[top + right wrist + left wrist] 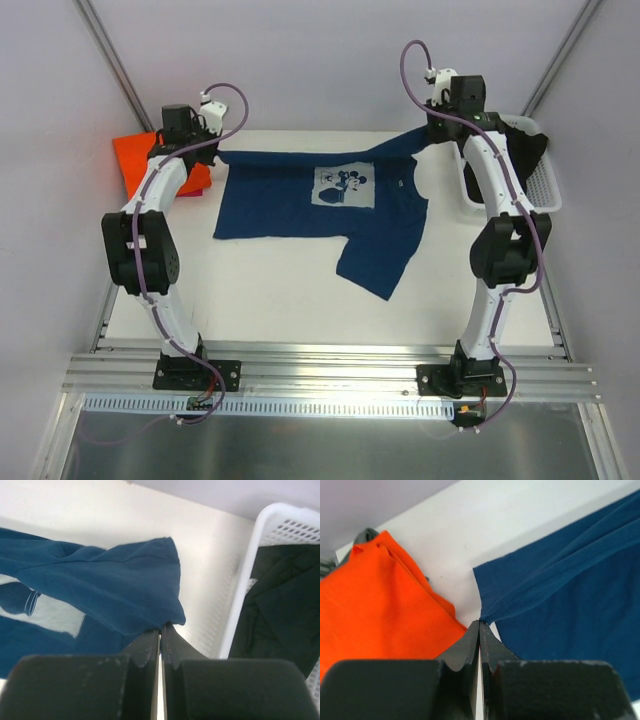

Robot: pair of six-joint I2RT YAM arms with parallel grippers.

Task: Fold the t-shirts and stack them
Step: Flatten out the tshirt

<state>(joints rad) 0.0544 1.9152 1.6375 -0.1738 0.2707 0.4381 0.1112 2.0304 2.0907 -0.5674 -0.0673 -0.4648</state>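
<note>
Both of your grippers are already on the navy t-shirt [290,205], so the move ahead turns on how the cloth runs between them. Your left gripper [480,624] is pinched fully closed on the far hem corner. Your right gripper [161,627] is also clamped tight, on what looks like the far sleeve.

Take the pale cartoon print [345,187] as your marker. The left gripper sits to its left and a little beyond it, the right gripper to its right and a little beyond it. The shirt's long axis therefore runs crosswise, hem on the left of the print and collar on the right, with its far edge drawn between your two grips.

The rest of the body lies flat on the table [260,290] on the near side of the print, toward the arm bases. The free sleeve trails nearer again, to the right of the print, on the right arm's side. I judge that any fold has to bring the held edge toward you across the print, with both hands moving level.

The orange t-shirt [140,160] lies folded well left of the print, just beside the left gripper. The white basket [548,195], with a dark garment [280,605] in it, stands far to the right.
</note>
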